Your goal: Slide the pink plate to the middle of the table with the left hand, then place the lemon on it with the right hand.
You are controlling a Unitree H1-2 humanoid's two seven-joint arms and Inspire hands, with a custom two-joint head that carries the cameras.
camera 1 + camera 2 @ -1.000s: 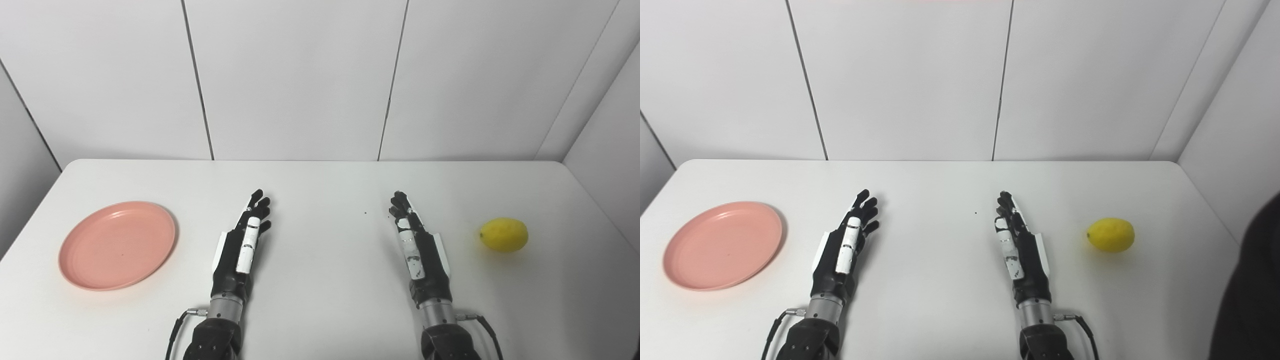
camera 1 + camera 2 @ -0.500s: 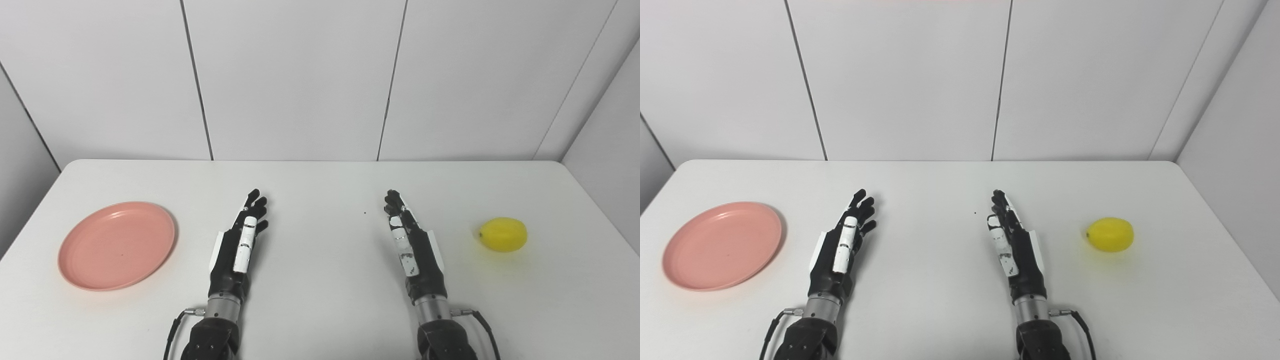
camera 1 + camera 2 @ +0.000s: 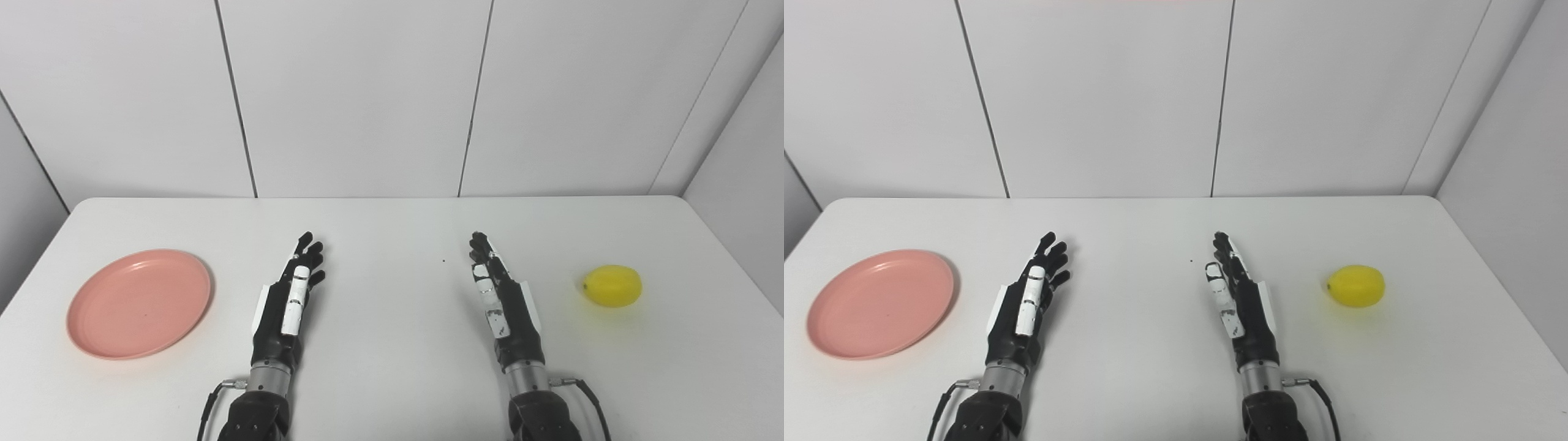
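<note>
The pink plate (image 3: 139, 303) is lying flat at the left side of the white table (image 3: 392, 367), near the left edge and well apart from the table's middle. Nothing is resting on it. The lemon (image 3: 612, 286) is sitting on its side at the right side of the table, directly on the surface, well apart from the plate.

My left hand (image 3: 285, 303) is lying between the plate and the table's centre, to the right of the plate and not touching it. Its fingers (image 3: 306, 254) are extending forward toward the wall (image 3: 355, 98), slightly spread, and it is grasping nothing.

My right hand (image 3: 505, 300) is lying to the left of the lemon, clear of it, with bare table showing between them. Its fingers (image 3: 481, 248) are likewise pointing forward and unclenched, and it is holding nothing.

My 2 hands are sitting side by side, with the middle of the table showing between them. A small dark speck (image 3: 443, 260) is showing on the surface there, just to the left of my right hand's fingers. Pale wall panels are standing behind the far edge of the table.
</note>
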